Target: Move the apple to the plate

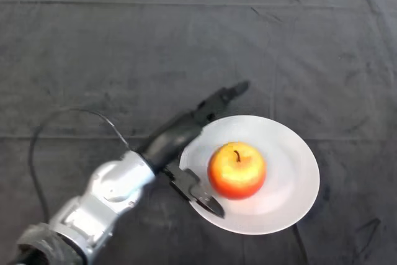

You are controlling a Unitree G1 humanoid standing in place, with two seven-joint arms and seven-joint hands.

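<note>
Right now the apple (237, 170) sits on the white plate (291, 193), a little left of the plate's middle. It stands upright, its dark stem pointing up from the hollow at the top. Its skin is red and orange around the sides and yellow near the stem.

The plate lies flat on the surface (186, 41), which is covered by a dark grey cloth with long creases running across it. A pale strip shows along the far edge of the view, beyond the cloth.

The silver-grey left arm comes in from the lower left and reaches toward the plate's left rim. Its black hand (183, 134) is spread wide. The long fingers (220, 98) stretch straight out toward the upper right, passing just beyond the plate's far-left rim and lying over the cloth. The thumb (198, 192) points toward the lower right and lies over the near-left part of the plate, just beside the apple. The apple sits in the wide gap between thumb and fingers, but neither closes round it. The thumb's tip is close to the fruit's lower left side; whether it touches cannot be told from this view. The fingers are clearly apart from the apple.
</note>
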